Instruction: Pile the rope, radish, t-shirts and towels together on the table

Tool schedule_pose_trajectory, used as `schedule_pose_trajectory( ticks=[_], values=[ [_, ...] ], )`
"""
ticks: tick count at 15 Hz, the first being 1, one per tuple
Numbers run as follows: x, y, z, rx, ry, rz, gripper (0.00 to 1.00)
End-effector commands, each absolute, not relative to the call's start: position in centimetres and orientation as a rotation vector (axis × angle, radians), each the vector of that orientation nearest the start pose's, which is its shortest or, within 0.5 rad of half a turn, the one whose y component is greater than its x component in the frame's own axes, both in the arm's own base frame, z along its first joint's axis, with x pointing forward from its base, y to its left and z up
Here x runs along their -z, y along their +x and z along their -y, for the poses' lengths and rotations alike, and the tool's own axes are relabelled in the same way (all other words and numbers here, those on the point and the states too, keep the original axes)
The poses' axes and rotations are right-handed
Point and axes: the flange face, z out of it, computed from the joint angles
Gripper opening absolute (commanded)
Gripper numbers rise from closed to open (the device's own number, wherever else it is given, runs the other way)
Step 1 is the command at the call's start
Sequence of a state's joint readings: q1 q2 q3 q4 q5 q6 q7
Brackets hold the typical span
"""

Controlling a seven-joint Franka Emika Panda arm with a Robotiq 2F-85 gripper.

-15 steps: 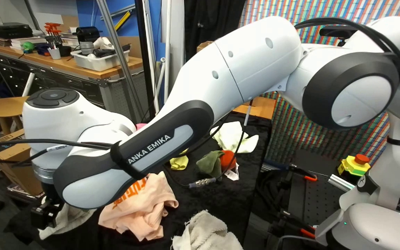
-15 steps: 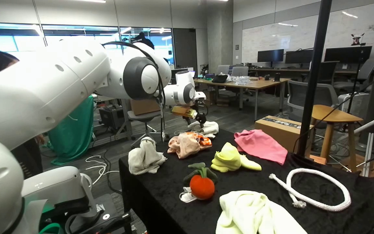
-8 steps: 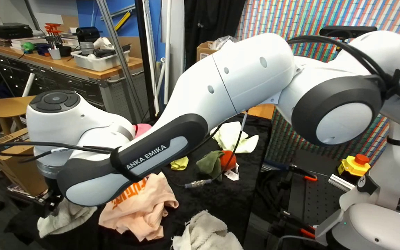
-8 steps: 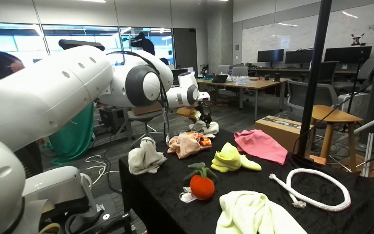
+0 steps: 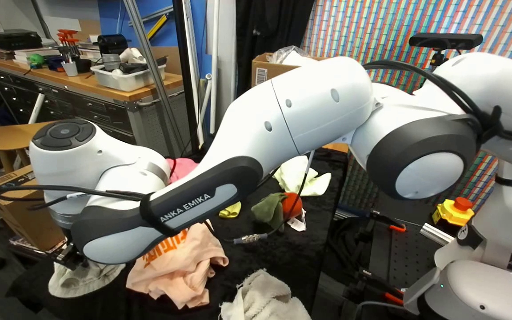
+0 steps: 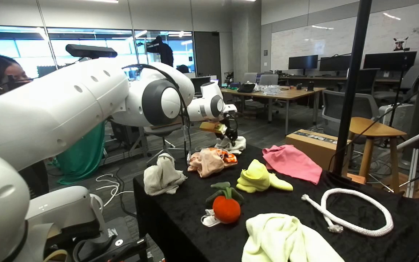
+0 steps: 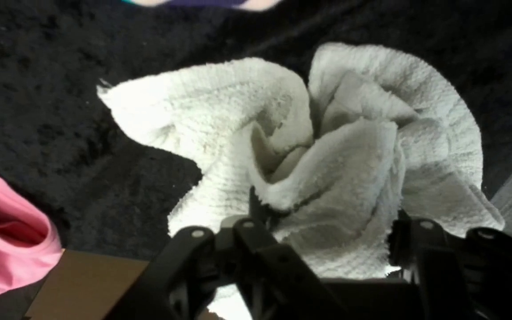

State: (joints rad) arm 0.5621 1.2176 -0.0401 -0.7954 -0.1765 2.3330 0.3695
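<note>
gripper (image 7: pixel 327 218): low at one end of the table (image 6: pixel 180 203), fingers apart, on either side of a raised fold of the white towel (image 7: pixel 354 173)
white towel: crumpled on the table, directly under the gripper
printed t-shirt (image 5: pixel 185 262): peach with orange lettering, heaped just beside the white towel
greyish towel (image 6: pixel 164 176): rumpled near the table's edge, apart from the printed t-shirt
radish (image 6: pixel 226 209): orange-red, leafy green top, lying on the table (a white tag (image 6: pixel 210 219) lies right beside it)
yellow towel (image 6: pixel 256 177): bunched up between the radish and the pink t-shirt (image 6: pixel 291 163)
pink t-shirt: laid out more flatly, a cardboard box (image 6: pixel 311 149) standing beyond it
pale yellow-green towel (image 6: pixel 286 236): in a loose heap near the radish
rope (image 6: pixel 373 232): thick, white, curled into a loop near the pale yellow-green towel
</note>
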Motion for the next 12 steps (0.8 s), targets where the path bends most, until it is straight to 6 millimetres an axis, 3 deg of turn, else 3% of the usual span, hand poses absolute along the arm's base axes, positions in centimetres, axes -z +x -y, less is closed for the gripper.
schedule_pose_trajectory(
  ticks=[1,5,10,12],
  values=[
    [-21.3,71.2,-42.0,0.539,-3.132,0.470,0.29],
    [-22.5,71.0,-41.6,0.437,-3.180,0.527,0.02],
    [-23.8,70.9,-40.9,0.359,-3.226,0.598,0.04],
    [-25.3,71.1,-40.8,0.386,-3.239,0.603,0.04]
  ],
)
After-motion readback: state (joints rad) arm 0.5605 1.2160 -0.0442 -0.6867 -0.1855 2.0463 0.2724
